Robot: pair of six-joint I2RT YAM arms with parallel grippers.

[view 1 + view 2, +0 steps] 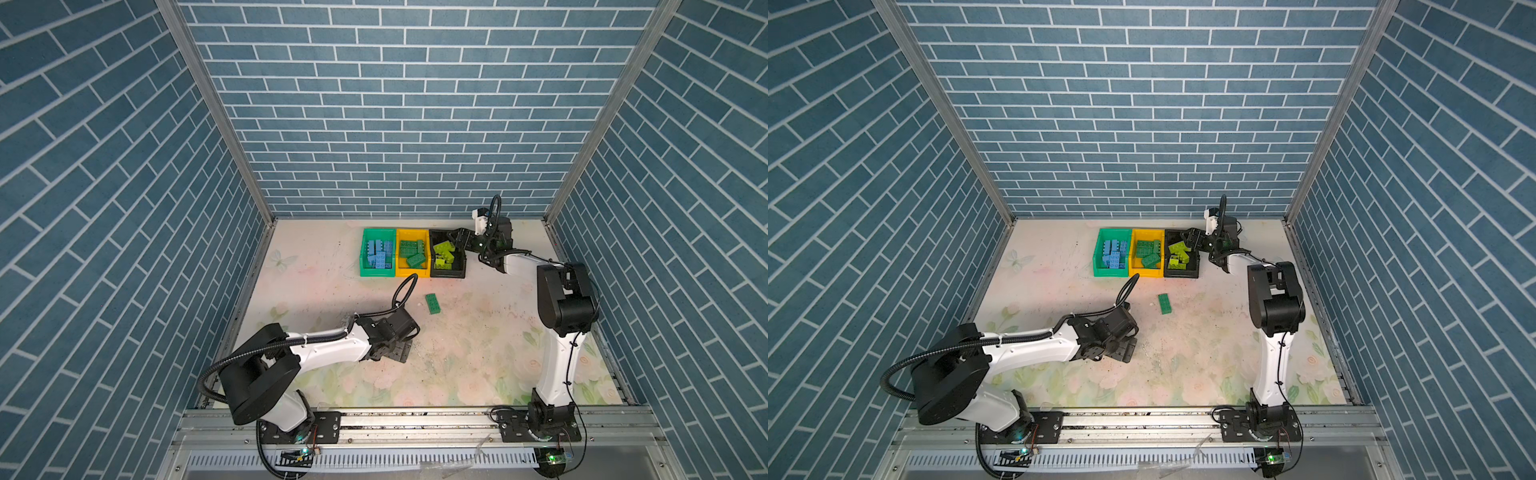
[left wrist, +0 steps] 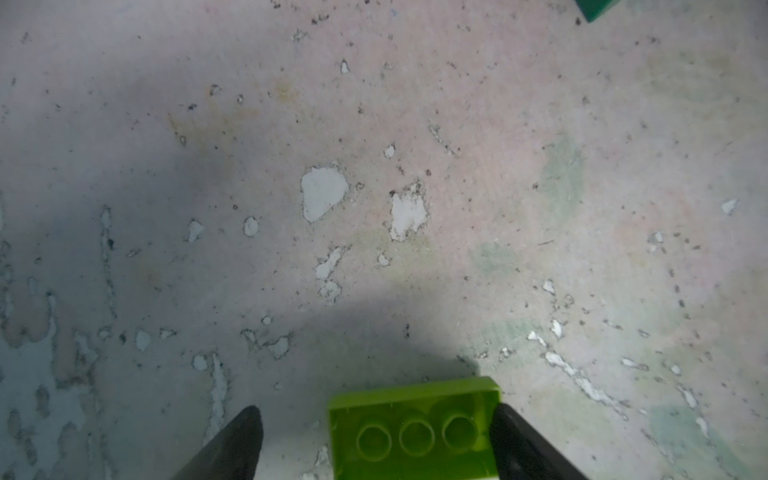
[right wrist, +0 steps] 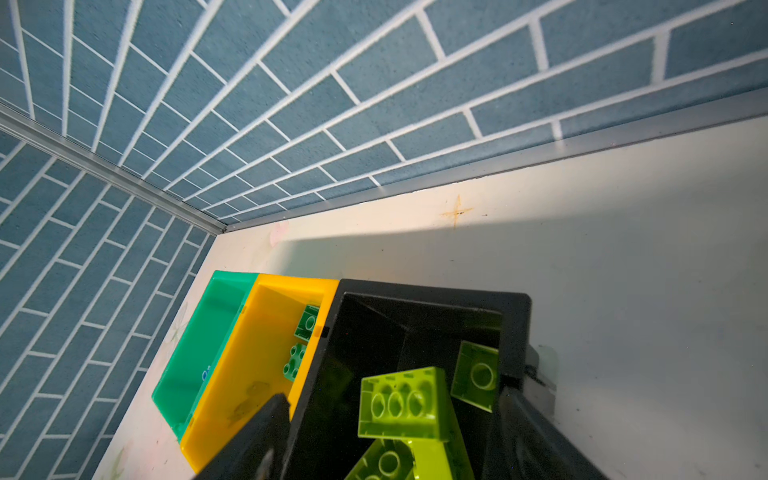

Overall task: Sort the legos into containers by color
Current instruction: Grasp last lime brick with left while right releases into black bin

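Observation:
My left gripper (image 2: 376,415) hangs low over the table, open. An upside-down lime green lego (image 2: 415,428) lies between its fingers, against one fingertip (image 2: 511,428) and apart from the other. In both top views the gripper (image 1: 395,351) hides this lego. A dark green lego (image 1: 432,304) lies alone on the table. The containers stand in a row at the back: green (image 1: 376,230) with blue legos (image 1: 378,253), yellow (image 1: 411,272) with dark green legos (image 1: 412,251), black (image 1: 446,274) with lime legos (image 1: 444,253). My right gripper (image 3: 392,399) is open above the black container, with a lime lego (image 3: 399,403) loose below it.
The back wall (image 1: 395,166) rises just behind the containers. The right arm's elbow (image 1: 565,299) stands tall at the right side. The floral table mat (image 1: 478,353) is worn and speckled. A metal rail (image 1: 415,419) runs along the front edge.

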